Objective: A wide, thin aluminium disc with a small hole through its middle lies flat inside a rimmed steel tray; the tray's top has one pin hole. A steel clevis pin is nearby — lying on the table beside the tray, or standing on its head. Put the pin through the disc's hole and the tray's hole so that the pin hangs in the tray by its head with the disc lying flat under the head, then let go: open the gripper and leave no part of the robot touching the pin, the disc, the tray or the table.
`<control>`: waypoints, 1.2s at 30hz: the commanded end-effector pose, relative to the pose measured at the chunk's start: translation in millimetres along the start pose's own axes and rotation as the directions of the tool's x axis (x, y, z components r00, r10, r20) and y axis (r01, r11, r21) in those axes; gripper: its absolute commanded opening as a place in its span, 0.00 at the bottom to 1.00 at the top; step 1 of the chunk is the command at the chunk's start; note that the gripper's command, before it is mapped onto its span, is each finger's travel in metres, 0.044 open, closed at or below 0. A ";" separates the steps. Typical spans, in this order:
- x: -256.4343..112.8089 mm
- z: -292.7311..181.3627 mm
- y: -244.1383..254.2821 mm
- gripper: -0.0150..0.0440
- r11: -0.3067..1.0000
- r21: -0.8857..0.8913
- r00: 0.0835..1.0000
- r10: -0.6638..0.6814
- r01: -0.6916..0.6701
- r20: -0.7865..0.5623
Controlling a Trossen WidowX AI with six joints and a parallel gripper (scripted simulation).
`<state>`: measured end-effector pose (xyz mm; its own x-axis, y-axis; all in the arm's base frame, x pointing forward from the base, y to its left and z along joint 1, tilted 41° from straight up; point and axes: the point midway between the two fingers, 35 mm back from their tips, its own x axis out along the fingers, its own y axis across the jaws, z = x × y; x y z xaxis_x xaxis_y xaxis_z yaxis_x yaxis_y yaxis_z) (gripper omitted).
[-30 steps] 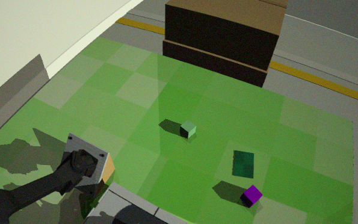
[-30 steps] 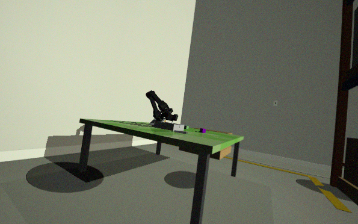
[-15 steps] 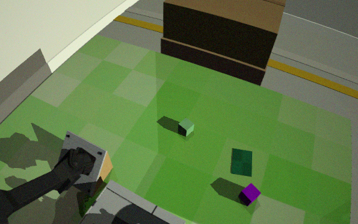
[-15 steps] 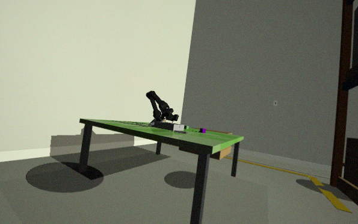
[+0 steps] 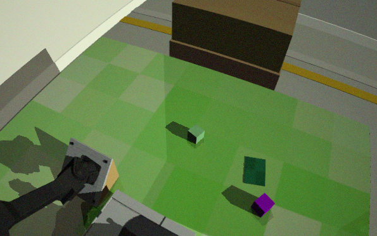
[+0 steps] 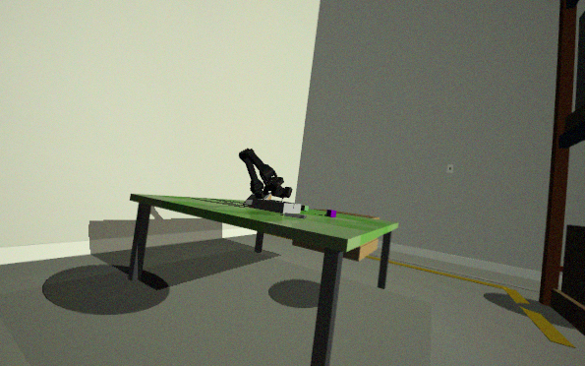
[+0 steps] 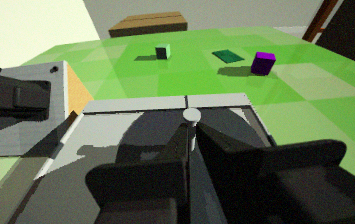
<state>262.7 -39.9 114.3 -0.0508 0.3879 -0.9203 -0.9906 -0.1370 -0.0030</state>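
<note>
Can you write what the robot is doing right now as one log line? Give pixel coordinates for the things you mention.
gripper (image 7: pixel 190 126): shut on pin | pin (image 7: pixel 192 116): head up, over tray | tray (image 5: pixel 137 203) (image 6: pixel 291 209) (image 7: pixel 139 104): on table | release: not yet

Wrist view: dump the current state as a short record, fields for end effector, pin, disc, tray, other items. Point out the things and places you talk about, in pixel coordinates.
end effector: closed on the pin, fingertips below its head
pin: steel (image 7: pixel 192 116), head up, over the disc; seating in the holes cannot be confirmed
disc: dark, wide (image 7: pixel 144 131), inside the tray rim
tray: rimmed, steel (image 7: pixel 134 103) (image 5: pixel 137 205), on the green table (image 7: pixel 139 82) (image 5: pixel 188 104)
other items: purple block (image 7: pixel 263 64) (image 5: pixel 263 204), pale green block (image 7: pixel 162 52) (image 5: pixel 196 134), flat dark green patch (image 7: pixel 228 55) (image 5: pixel 254 171)
release: not done
</note>
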 end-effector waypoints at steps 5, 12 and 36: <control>0.0 0.0 0.0 0.25 1.000 0.000 1.000 0.000 0.000 0.000; 0.7 -1.2 -0.6 0.25 1.000 0.003 1.000 -0.001 0.001 -0.001; 0.5 -3.9 0.0 0.25 1.000 0.008 1.000 -0.002 0.002 0.002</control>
<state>263.2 -43.3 112.3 -0.0490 0.3897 -0.9196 -0.9916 -0.1290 -0.0019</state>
